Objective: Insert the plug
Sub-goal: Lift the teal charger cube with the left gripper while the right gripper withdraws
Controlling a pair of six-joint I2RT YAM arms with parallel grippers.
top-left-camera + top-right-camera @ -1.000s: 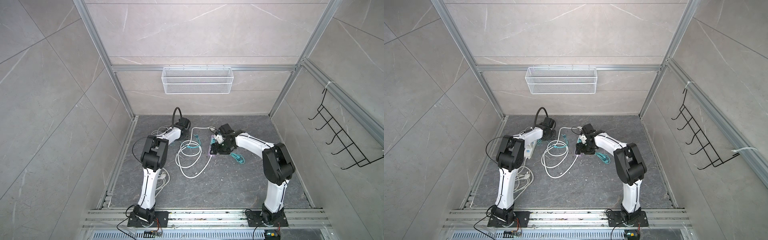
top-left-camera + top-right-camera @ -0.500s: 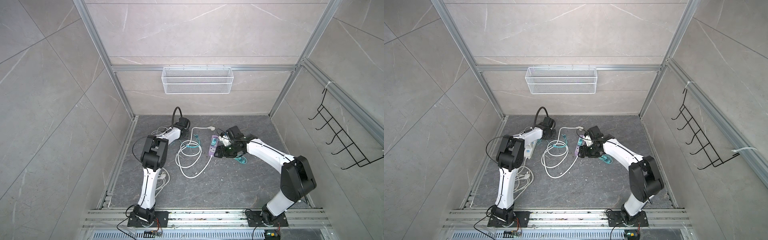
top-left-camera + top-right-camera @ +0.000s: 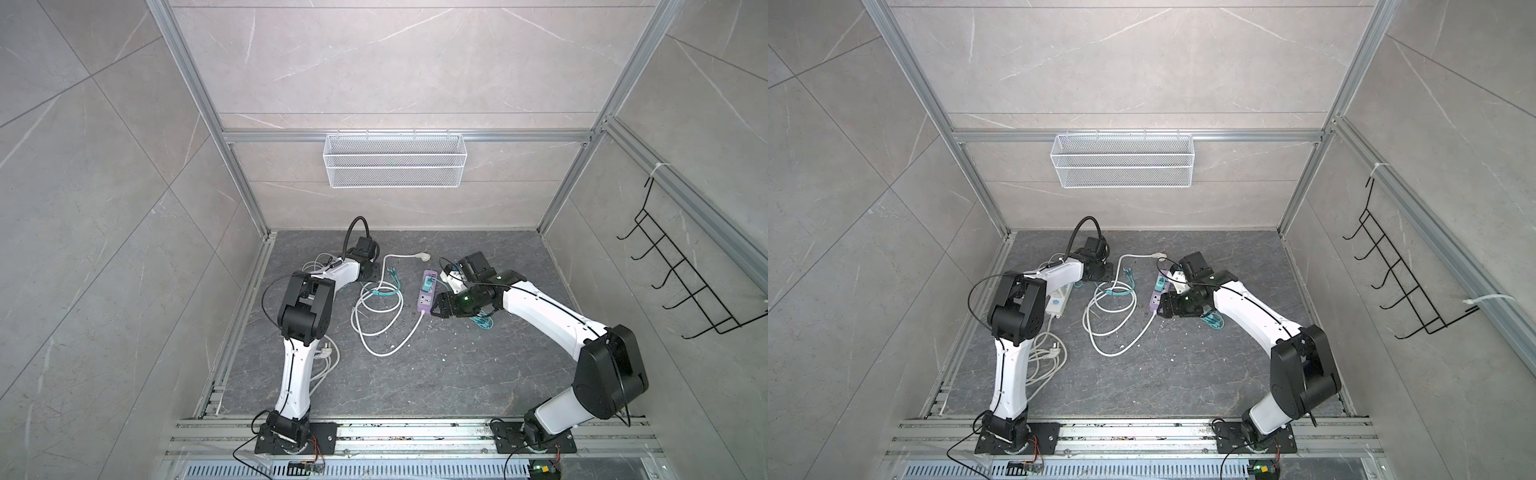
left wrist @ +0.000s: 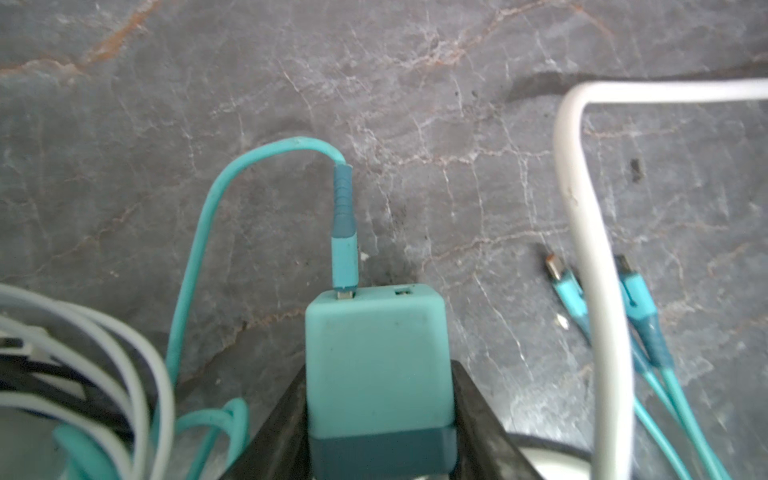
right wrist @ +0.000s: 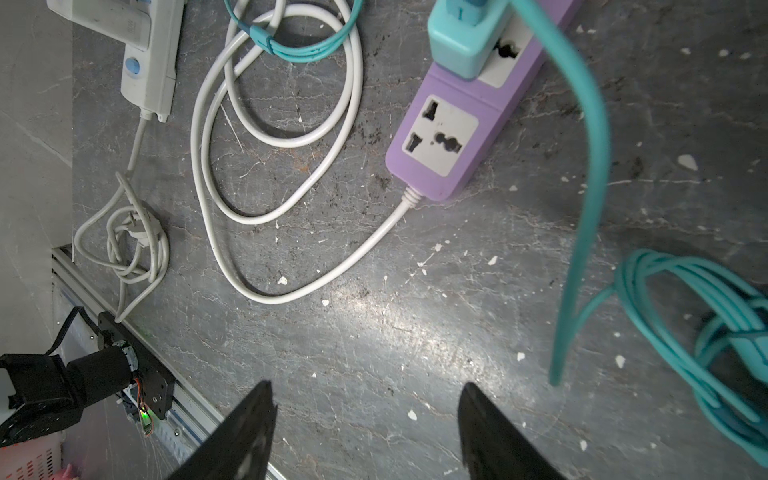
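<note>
On the back wall, one wire basket (image 3: 395, 166). On the floor, two power strips: white strip (image 5: 145, 70) under the left arm, purple strip (image 3: 427, 293) in the middle, with one teal charger (image 5: 461, 37) seated in its socket. Clamped in the left gripper (image 4: 379, 365), a second teal charger (image 4: 376, 332). Near the purple strip's cord end, the right gripper (image 5: 366, 388), jaws apart. Around, white cord loops (image 3: 376, 316) and teal cables (image 5: 685, 299).

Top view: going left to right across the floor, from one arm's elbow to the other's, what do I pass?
Left arm's black elbow → coiled white cord → purple power strip → teal cable bundle → right arm's black elbow.
</note>
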